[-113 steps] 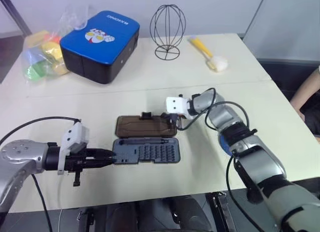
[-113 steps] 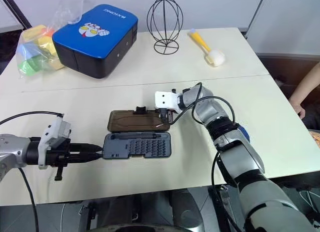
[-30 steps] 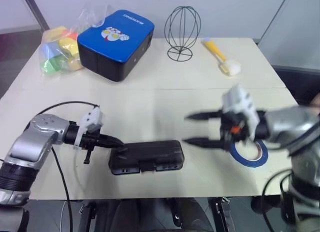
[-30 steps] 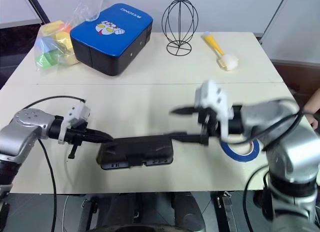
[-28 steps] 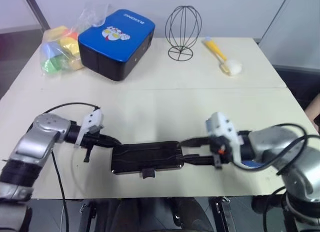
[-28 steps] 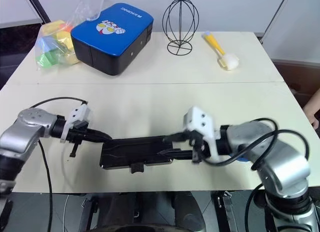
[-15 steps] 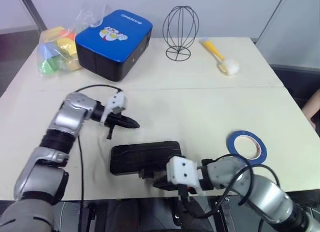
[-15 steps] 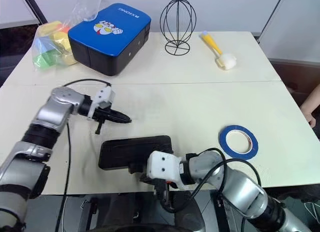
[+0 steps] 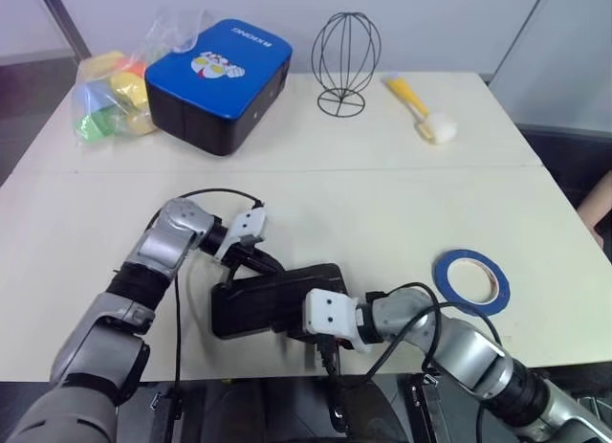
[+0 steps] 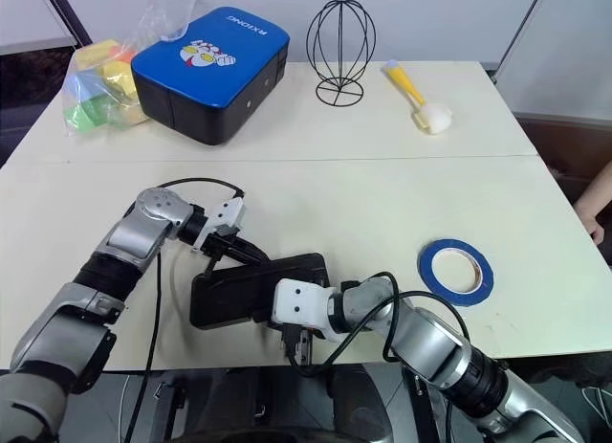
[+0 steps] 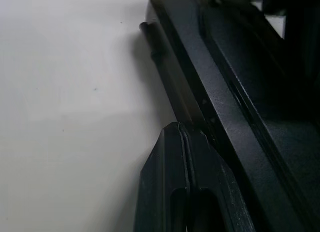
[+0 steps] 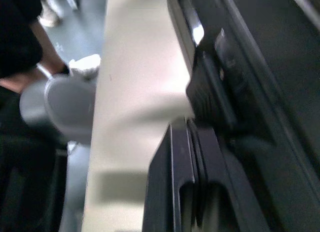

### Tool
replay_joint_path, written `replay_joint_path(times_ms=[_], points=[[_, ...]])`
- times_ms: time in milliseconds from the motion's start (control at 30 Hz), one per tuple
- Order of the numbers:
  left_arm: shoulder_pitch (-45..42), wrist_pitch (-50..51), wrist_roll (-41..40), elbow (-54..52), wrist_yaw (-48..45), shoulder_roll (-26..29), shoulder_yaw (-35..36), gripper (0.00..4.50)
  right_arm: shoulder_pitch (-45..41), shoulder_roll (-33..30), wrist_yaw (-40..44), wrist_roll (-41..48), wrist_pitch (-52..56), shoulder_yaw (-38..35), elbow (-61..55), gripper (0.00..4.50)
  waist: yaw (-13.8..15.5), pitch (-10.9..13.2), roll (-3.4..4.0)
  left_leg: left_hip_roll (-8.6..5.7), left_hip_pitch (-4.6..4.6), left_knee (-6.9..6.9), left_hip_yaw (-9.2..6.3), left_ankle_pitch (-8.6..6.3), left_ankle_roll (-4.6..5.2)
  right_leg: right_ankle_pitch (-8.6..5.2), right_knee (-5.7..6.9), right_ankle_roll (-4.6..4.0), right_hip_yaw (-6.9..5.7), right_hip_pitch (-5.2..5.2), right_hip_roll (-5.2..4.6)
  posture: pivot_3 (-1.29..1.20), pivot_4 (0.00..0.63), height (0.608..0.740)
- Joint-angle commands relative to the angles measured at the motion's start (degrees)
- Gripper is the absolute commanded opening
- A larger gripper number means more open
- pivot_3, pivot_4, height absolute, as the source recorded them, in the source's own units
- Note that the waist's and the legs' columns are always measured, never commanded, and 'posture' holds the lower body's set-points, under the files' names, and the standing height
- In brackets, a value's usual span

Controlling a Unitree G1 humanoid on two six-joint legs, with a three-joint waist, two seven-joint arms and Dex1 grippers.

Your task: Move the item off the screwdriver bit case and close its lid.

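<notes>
The screwdriver bit case point(image 9: 273, 304) lies closed near the table's front edge, its black lid point(image 10: 251, 282) on top. The item, a blue tape ring point(image 9: 471, 278), lies flat on the table to the case's right, well apart from it. My left gripper point(image 9: 275, 267) is shut, its tips against the middle of the case's back edge; the left wrist view shows the fingers point(image 11: 182, 192) beside the black shell point(image 11: 250, 101). My right gripper point(image 9: 311, 336) is shut at the case's front edge, by the latch point(image 12: 215, 91).
A big blue-topped box point(image 9: 218, 68) and a bag of coloured pieces point(image 9: 107, 103) stand at the back left. A black wire frame point(image 9: 346, 60) and a yellow-handled brush point(image 9: 424, 108) are at the back. The table's front edge point(image 12: 140, 91) runs right beside the case.
The left gripper has come in from close by to the case's back edge. The right gripper, open above the table a second ago, has shut and sunk to the front edge.
</notes>
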Motion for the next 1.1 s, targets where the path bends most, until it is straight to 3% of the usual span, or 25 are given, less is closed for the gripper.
replay_joint_path(times_ms=[33, 333, 533, 633, 767, 900, 967, 1033, 1100], points=[[1.92, 1.44, -0.91, -4.74, -0.98, 0.11, -0.42, 0.0, 0.36, 1.58, -3.79, -5.38, -3.1, 1.34, 4.99, 0.02, -0.1, -0.01, -0.01, 0.01, 0.03, 0.0, 0.0, 0.0, 0.0, 0.0, 0.01, 0.0, 0.0, 0.01, 0.01, 0.0, 0.15, 0.737], [8.28, 7.27, -2.72, -14.42, -3.1, 2.16, -3.07, 0.0, 2.88, 5.6, -16.2, -13.93, -1.57, -5.52, 5.14, 0.02, -0.75, -0.11, -0.13, 0.06, 0.08, -0.01, -0.09, 0.0, 0.0, 0.02, 0.11, -0.04, -0.01, 0.02, 0.09, 0.0, 0.15, 0.737], [9.41, 7.92, -1.57, -14.83, -0.78, 0.6, -2.93, 0.0, 6.15, 5.18, -17.61, -15.91, -0.54, -5.4, 2.74, 0.02, 0.11, -0.45, -0.25, 0.03, 0.08, 0.0, -0.09, 0.0, 0.0, -0.02, 0.04, -0.09, -0.02, 0.09, 0.05, 0.0, 0.15, 0.737], [7.1, 4.41, 0.81, -8.36, 1.52, -0.49, -1.71, 0.0, 8.21, 5.67, -13.42, -10.43, 6.09, -5.52, -3.74, 0.02, 0.23, -0.56, -0.21, 0.01, 0.08, 0.0, -0.09, 0.0, 0.0, -0.07, 0.03, -0.18, -0.02, 0.09, 0.03, 0.0, 0.15, 0.737], [0.1, -4.36, 4.93, 7.25, 4.33, -0.98, 1.17, 1.3, 10.94, 7.09, -5.94, 5.02, 21.67, -14.27, -14.21, 1.28, 1.51, -0.69, -0.26, -0.08, 0.02, 0.04, -0.1, 0.0, 0.0, -0.07, -0.04, -0.17, -0.02, 0.12, -0.03, 0.0, 0.15, 0.737], [-6.18, -8.05, 4.11, 15.77, 3.82, 1.79, 4.61, 3.24, 12.44, 5.51, -0.12, 17.8, 32.54, -26.87, -20.0, 3.33, 1.62, -0.7, -0.27, -0.06, 0.04, 0.06, -0.1, 0.0, 0.0, -0.07, -0.05, -0.21, -0.02, 0.14, -0.02, 0.0, 0.15, 0.737], [-7.82, -7.7, 2.29, 16.52, 1.5, 4.67, 6.76, 3.25, 12.57, 3.06, 2.56, 22.87, 36.53, -35.05, -21.33, 4.33, 1.24, -0.69, -0.28, -0.04, 0.04, 0.04, -0.1, 0.0, 0.0, -0.07, -0.03, -0.21, -0.02, 0.12, 0.0, 0.0, 0.15, 0.737], [-7.59, -5.12, -1.22, 12.87, -2.01, 9.72, 8.53, 3.25, 12.92, -2.17, 7.21, 28.12, 38.12, -44.67, -21.71, 4.43, 0.9, -0.63, -0.27, -0.03, 0.01, 0.0, -0.1, 0.0, 0.01, -0.06, -0.04, -0.19, -0.02, 0.07, 0.01, 0.0, 0.15, 0.737], [-4.54, 2.28, -9.81, 2.56, -3.44, 19.14, 9.17, 3.25, 12.39, -9.94, 12.76, 32.16, 37.55, -55.44, -19.66, 4.43, 0.39, -0.5, -0.28, -0.02, -0.05, -0.08, -0.09, 0.0, 0.01, 0.0, -0.05, -0.03, -0.03, 0.02, -0.02, 0.0, 0.15, 0.737]])
